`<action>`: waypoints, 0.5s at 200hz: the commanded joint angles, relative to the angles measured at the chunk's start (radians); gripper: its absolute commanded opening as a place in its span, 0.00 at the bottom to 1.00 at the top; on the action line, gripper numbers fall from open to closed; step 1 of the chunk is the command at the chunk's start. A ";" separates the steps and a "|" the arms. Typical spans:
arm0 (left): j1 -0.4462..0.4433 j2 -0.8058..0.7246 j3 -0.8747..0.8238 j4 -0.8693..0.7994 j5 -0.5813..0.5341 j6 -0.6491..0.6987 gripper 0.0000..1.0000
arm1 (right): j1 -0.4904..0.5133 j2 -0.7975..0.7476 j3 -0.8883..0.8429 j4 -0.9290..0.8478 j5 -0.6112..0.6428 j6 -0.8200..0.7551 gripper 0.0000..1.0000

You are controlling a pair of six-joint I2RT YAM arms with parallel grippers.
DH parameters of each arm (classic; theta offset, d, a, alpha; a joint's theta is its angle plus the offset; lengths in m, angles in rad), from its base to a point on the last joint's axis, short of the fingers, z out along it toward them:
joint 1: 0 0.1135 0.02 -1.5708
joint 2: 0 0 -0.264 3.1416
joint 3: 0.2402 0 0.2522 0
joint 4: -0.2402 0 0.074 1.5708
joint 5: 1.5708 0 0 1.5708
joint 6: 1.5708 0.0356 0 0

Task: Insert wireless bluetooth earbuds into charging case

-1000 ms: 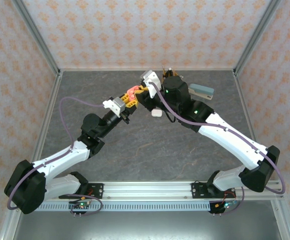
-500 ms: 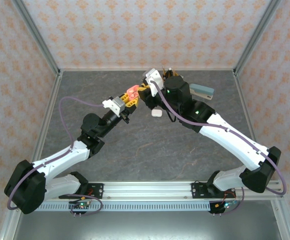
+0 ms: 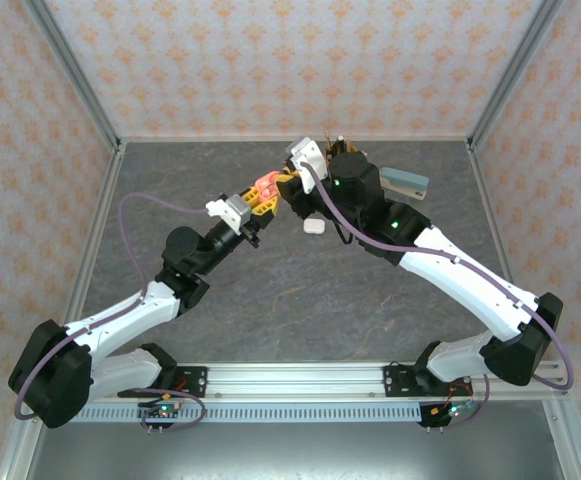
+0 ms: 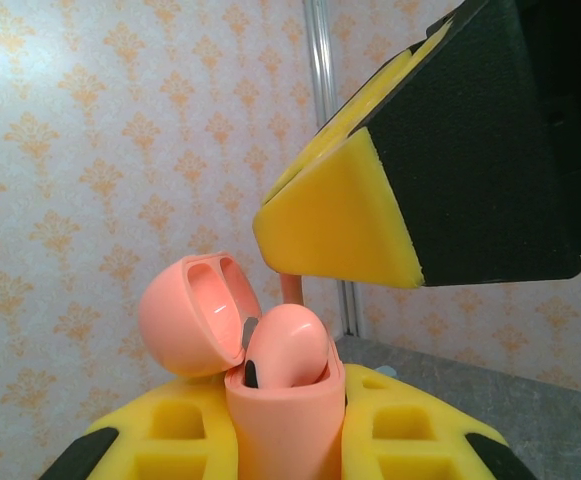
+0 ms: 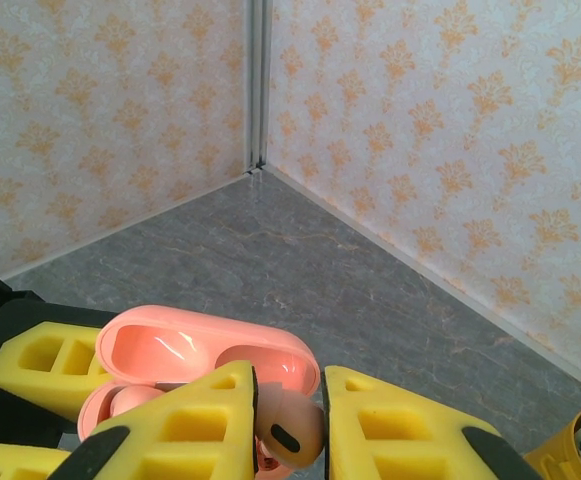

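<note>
two robot arms meet above the middle of a grey table, seen from overhead. the left gripper is closed on a salmon-pink charging case, holding it upright between its yellow foam pads, clear of the table. the case's lid is hinged open and tipped back to the left. a salmon-pink earbud sits in the mouth of the case, its rounded body proud of the rim and leaning toward the lid, so it looks only partly seated. the right gripper hangs directly above with its jaws nearly closed. in its own wrist view a second earbud fills the narrow gap between the fingertips, and from the side a thin pink piece of it shows under the yellow finger, behind the first earbud. a white case lies on the table just beside the right arm. the step in hand looks like pressing the second earbud home. doing it well likely means keeping the case steady and level, lining the earbud up with its socket rather than the rim, and pushing straight down gently. the right jaws should release only once the body drops flush. the main risk is that a tilted push jams the earbud or knocks the open lid.
</note>
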 commanded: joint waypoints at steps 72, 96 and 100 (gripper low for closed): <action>-0.004 -0.016 0.037 0.050 0.044 0.020 0.00 | 0.007 -0.004 -0.047 0.017 0.023 -0.080 0.18; -0.004 -0.010 0.038 0.050 0.044 0.026 0.00 | 0.007 -0.018 -0.061 0.022 0.012 -0.086 0.18; -0.003 -0.010 0.038 0.050 0.044 0.025 0.00 | 0.007 -0.019 -0.062 0.022 0.011 -0.086 0.18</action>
